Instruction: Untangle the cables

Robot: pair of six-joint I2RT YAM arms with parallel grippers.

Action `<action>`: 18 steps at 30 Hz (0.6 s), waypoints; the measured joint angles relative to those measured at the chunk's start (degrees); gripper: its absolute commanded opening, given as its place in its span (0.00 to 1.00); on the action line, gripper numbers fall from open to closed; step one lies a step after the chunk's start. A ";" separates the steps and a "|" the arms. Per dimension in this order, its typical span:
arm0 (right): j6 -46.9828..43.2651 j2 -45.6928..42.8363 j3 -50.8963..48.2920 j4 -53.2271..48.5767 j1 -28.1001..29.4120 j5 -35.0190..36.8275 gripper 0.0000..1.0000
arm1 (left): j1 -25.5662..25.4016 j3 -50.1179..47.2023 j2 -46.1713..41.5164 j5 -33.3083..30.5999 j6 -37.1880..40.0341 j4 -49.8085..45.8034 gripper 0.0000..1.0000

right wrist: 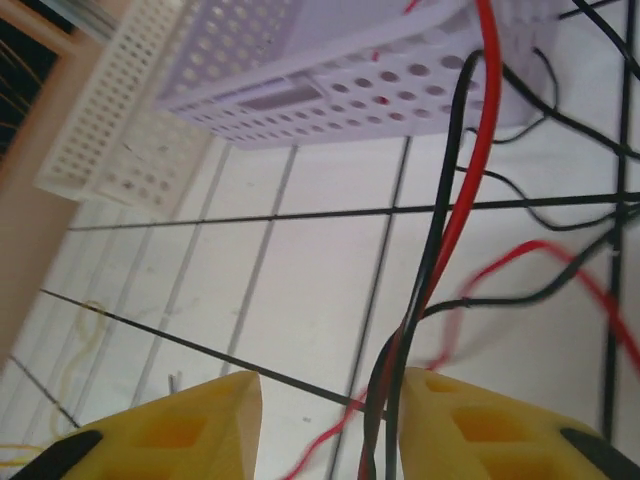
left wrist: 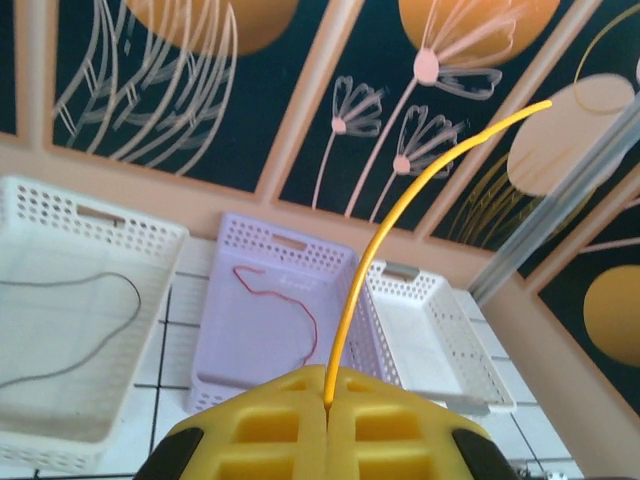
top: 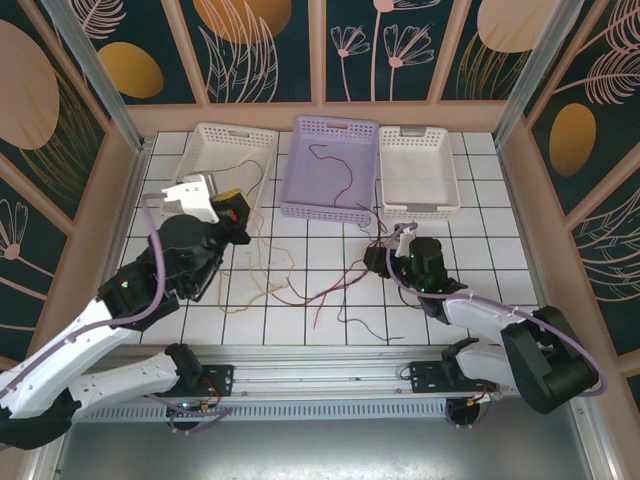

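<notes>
The cables lie in a loose red, black and pale tangle on the bench, spread between your two claws. Your left claw is pinched tight on a yellow cable, which rises from between its fingertips and arcs up and to the right in the wrist view. Your right claw stands with its jaws apart. A red cable and several black cables run through the gap, close to the right-hand finger, and nothing is clamped.

Just ahead of the right claw sits a lavender basket with another red strand curled inside. A white basket stands beside it on the right. Ahead of the left claw, a second white basket holds a thin dark cable.

The bench is white tile with dark grout lines. Around it you have tan wooden framing and dark wall panels painted with pale flowers, leaves and orange discs.
</notes>
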 measured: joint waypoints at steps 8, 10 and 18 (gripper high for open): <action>-0.07 -5.07 -3.13 5.57 0.70 -4.81 0.60 | 0.00 -3.50 3.43 4.90 -3.28 5.44 0.00; -0.11 -6.51 -3.69 7.04 1.25 -6.01 0.61 | 0.00 -3.50 4.13 5.86 -3.87 6.84 0.00; -1.95 -14.10 -3.78 10.86 7.98 -10.54 0.72 | 0.00 -3.54 7.72 9.18 -6.03 11.54 0.00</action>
